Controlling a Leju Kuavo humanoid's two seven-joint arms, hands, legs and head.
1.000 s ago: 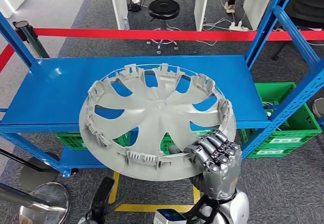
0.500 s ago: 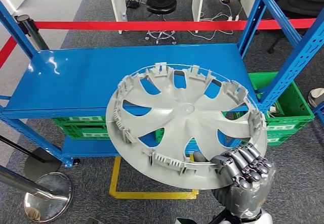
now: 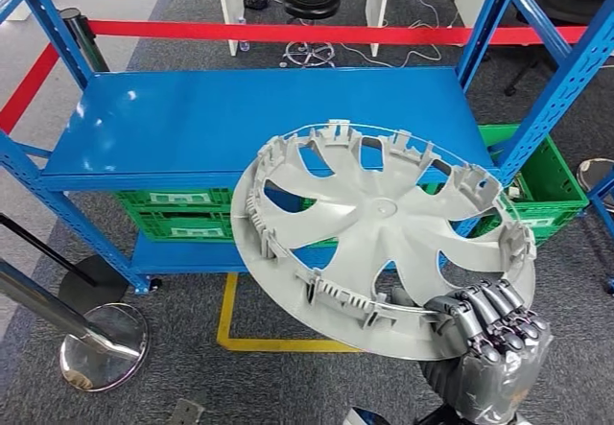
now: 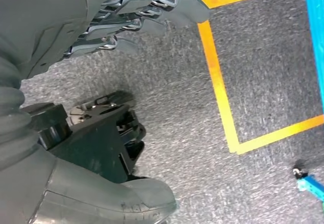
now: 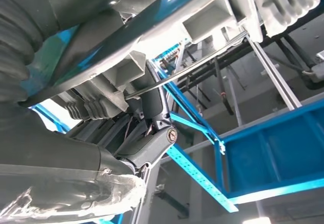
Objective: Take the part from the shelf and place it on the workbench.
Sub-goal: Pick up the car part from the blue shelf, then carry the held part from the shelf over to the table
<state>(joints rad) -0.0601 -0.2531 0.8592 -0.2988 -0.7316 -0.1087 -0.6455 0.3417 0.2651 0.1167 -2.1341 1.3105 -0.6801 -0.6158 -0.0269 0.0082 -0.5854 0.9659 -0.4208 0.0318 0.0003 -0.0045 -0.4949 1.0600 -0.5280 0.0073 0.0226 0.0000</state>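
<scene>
Your right hand [image 3: 484, 334] grips the grey wheel cover's [image 3: 384, 219] near rim, clear of the blue shelf [image 3: 181, 123]; your left hand [image 4: 126, 16] hangs with fingers spread, holding nothing.

part [image 3: 376, 224] pale grey | shelf [image 3: 181, 123] blue | crates [image 3: 181, 212] green | floor tape [image 3: 239, 334] yellow

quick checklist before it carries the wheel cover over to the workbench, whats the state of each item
1. Right hand grips the wheel cover at its near rim: ok.
2. Cover off the blue shelf: ok, it hangs tilted in front of it.
3. Grip at one edge alone, left hand down by the floor and holding nothing: not ok for steadiness, perhaps.
4. Workbench in sight: cannot tell.
5. Path: steel post base on the floor nearby, watch it.
</scene>
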